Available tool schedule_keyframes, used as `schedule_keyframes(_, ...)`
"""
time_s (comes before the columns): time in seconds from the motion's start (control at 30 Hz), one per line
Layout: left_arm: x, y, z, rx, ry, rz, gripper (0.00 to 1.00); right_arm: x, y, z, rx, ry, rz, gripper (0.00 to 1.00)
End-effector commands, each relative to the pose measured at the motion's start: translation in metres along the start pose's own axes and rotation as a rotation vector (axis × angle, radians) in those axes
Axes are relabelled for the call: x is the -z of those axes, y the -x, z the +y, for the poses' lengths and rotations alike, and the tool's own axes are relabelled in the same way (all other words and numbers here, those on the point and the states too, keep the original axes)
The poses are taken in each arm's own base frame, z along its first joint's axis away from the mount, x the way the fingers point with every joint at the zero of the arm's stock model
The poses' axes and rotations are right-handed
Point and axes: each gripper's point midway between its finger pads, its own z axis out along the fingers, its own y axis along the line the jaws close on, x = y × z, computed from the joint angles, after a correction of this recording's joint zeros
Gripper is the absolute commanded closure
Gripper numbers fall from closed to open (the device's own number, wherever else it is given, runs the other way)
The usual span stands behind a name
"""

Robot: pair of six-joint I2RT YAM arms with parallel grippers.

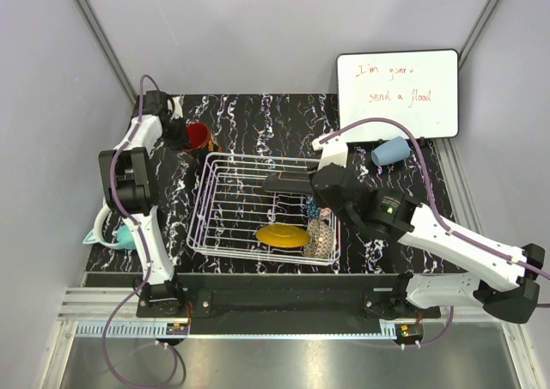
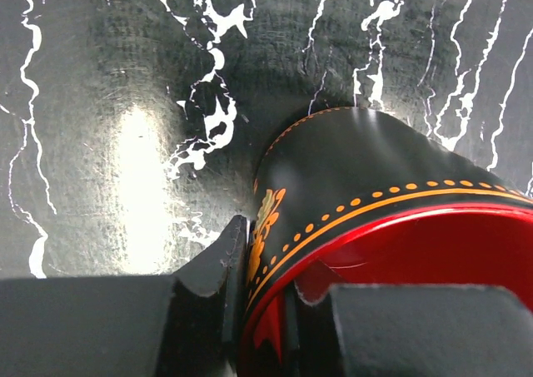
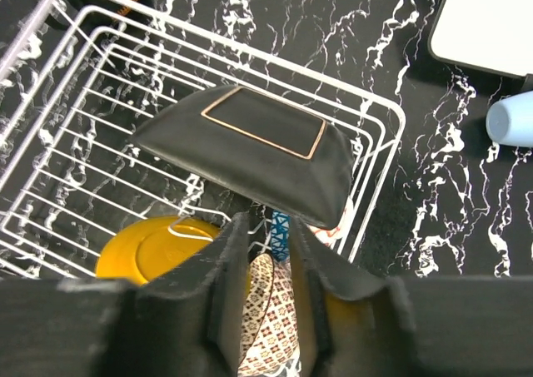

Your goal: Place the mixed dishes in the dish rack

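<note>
The red mug (image 1: 198, 136), black with orange ornament outside and glossy red inside (image 2: 375, 177), stands at the far left of the table. My left gripper (image 2: 271, 269) is shut on its rim, one finger outside and one inside. The white wire dish rack (image 1: 215, 226) holds a yellow plate (image 1: 281, 234), a beige patterned bowl (image 1: 320, 237) and a blue bowl (image 1: 313, 209). A dark-backed saucer (image 3: 250, 148) lies tilted over the rack, underside up, just beyond my right gripper (image 3: 268, 227). Its jaws stand slightly apart with nothing between them. The light blue cup (image 1: 391, 151) lies right of the rack.
A whiteboard (image 1: 397, 93) with red writing leans at the back right, behind the light blue cup. Teal rounded objects (image 1: 120, 234) sit at the table's left edge beside the left arm. Grey walls close in the table on three sides.
</note>
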Motion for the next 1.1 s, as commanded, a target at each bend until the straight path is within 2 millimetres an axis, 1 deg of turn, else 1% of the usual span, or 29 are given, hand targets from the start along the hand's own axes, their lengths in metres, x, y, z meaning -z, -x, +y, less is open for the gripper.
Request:
schedule_keyframes(0.0, 0.045, 0.030, -0.045, -0.001, -0.165, -0.102, 1.00, -0.013, -0.004, 0.006, 0.013, 0.015, 0.028, 0.60)
schedule_keyframes(0.03, 0.063, 0.044, -0.052, -0.008, -0.179, -0.161, 1.00, -0.018, -0.005, 0.004, 0.017, 0.005, 0.041, 0.53)
schedule_keyframes(0.07, 0.074, 0.059, -0.061, -0.019, -0.199, -0.208, 1.00, -0.019, -0.004, 0.004, 0.012, 0.011, 0.042, 0.47)
schedule_keyframes(0.1, 0.082, 0.065, -0.066, -0.015, -0.208, -0.228, 1.00, -0.021, -0.003, 0.008, 0.004, 0.036, 0.051, 0.41)
schedule_keyframes(0.17, 0.102, 0.079, -0.080, -0.021, -0.250, -0.278, 1.00, -0.026, 0.003, 0.007, -0.029, 0.049, 0.041, 0.40)
schedule_keyframes(0.2, 0.108, 0.080, -0.086, -0.002, -0.273, -0.283, 1.00, -0.026, 0.006, 0.007, -0.044, 0.057, 0.037, 0.38)
schedule_keyframes(0.23, 0.120, 0.086, -0.092, -0.005, -0.294, -0.317, 1.00, -0.025, 0.011, 0.006, -0.059, 0.067, 0.026, 0.36)
schedule_keyframes(0.3, 0.129, 0.084, -0.102, 0.033, -0.336, -0.333, 1.00, -0.025, 0.022, 0.006, -0.092, 0.116, 0.014, 0.29)
schedule_keyframes(0.33, 0.145, 0.086, -0.111, 0.030, -0.357, -0.367, 1.00, -0.023, 0.026, 0.007, -0.109, 0.135, 0.010, 0.16)
schedule_keyframes(0.37, 0.148, 0.088, -0.117, 0.044, -0.381, -0.388, 1.00, -0.024, 0.033, 0.006, -0.134, 0.168, 0.006, 0.06)
schedule_keyframes(0.4, 0.153, 0.090, -0.122, 0.043, -0.389, -0.406, 1.00, -0.023, 0.036, 0.007, -0.149, 0.186, 0.006, 0.00)
schedule_keyframes(0.43, 0.163, 0.094, -0.131, 0.031, -0.406, -0.438, 1.00, -0.023, 0.038, 0.006, -0.162, 0.201, 0.007, 0.00)
schedule_keyframes(0.47, 0.169, 0.099, -0.136, 0.037, -0.416, -0.458, 1.00, -0.022, 0.039, 0.011, -0.170, 0.240, 0.011, 0.00)
schedule_keyframes(0.53, 0.184, 0.111, -0.142, 0.030, -0.421, -0.510, 1.00, -0.025, 0.038, 0.011, -0.185, 0.252, 0.022, 0.00)
schedule_keyframes(0.57, 0.194, 0.117, -0.147, 0.043, -0.444, -0.530, 1.00, -0.025, 0.038, 0.015, -0.189, 0.279, 0.029, 0.00)
schedule_keyframes(0.6, 0.199, 0.119, -0.151, 0.045, -0.456, -0.537, 1.00, -0.026, 0.039, 0.015, -0.201, 0.285, 0.032, 0.00)
schedule_keyframes(0.63, 0.211, 0.123, -0.156, 0.040, -0.475, -0.565, 1.00, -0.027, 0.040, 0.017, -0.205, 0.298, 0.031, 0.00)
schedule_keyframes(0.7, 0.222, 0.120, -0.166, 0.064, -0.538, -0.565, 1.00, -0.024, 0.048, 0.027, -0.229, 0.371, 0.020, 0.00)
schedule_keyframes(0.73, 0.241, 0.123, -0.175, 0.045, -0.579, -0.611, 1.00, -0.025, 0.054, 0.024, -0.251, 0.383, 0.010, 0.00)
schedule_keyframes(0.77, 0.240, 0.112, -0.184, 0.066, -0.640, -0.576, 1.00, -0.017, 0.063, 0.039, -0.268, 0.510, 0.002, 0.00)
schedule_keyframes(0.8, 0.247, 0.110, -0.190, 0.062, -0.670, -0.583, 1.00, -0.013, 0.070, 0.043, -0.309, 0.567, -0.004, 0.00)
schedule_keyframes(0.83, 0.267, 0.110, -0.204, 0.023, -0.718, -0.628, 1.00, -0.016, 0.082, 0.032, -0.352, 0.587, -0.027, 0.00)
schedule_keyframes(0.87, 0.272, 0.102, -0.213, 0.023, -0.770, -0.608, 1.00, -0.002, 0.094, 0.044, -0.365, 0.737, -0.051, 0.00)
schedule_keyframes(0.9, 0.280, 0.101, -0.219, 0.014, -0.800, -0.617, 1.00, 0.000, 0.102, 0.043, -0.450, 0.791, -0.042, 0.00)
schedule_keyframes(0.93, 0.298, 0.102, -0.227, -0.016, -0.847, -0.666, 1.00, -0.002, 0.111, 0.031, -0.498, 0.817, -0.061, 0.00)
schedule_keyframes(0.97, 0.311, 0.095, -0.243, -0.019, -0.924, -0.648, 1.00, 0.009, 0.122, 0.038, -0.487, 0.951, -0.110, 0.00)
schedule_keyframes(1.0, 0.322, 0.094, -0.250, -0.030, -0.968, -0.658, 1.00, 0.006, 0.124, 0.039, -0.588, 1.002, -0.061, 0.00)
schedule_keyframes(1.03, 0.341, 0.097, -0.259, -0.074, -1.034, -0.712, 1.00, 0.007, 0.128, 0.040, -0.618, 1.053, -0.061, 0.00)
schedule_keyframes(1.07, 0.351, 0.090, -0.267, -0.061, -1.111, -0.672, 1.00, 0.017, 0.137, 0.044, -0.584, 1.159, -0.115, 0.00)
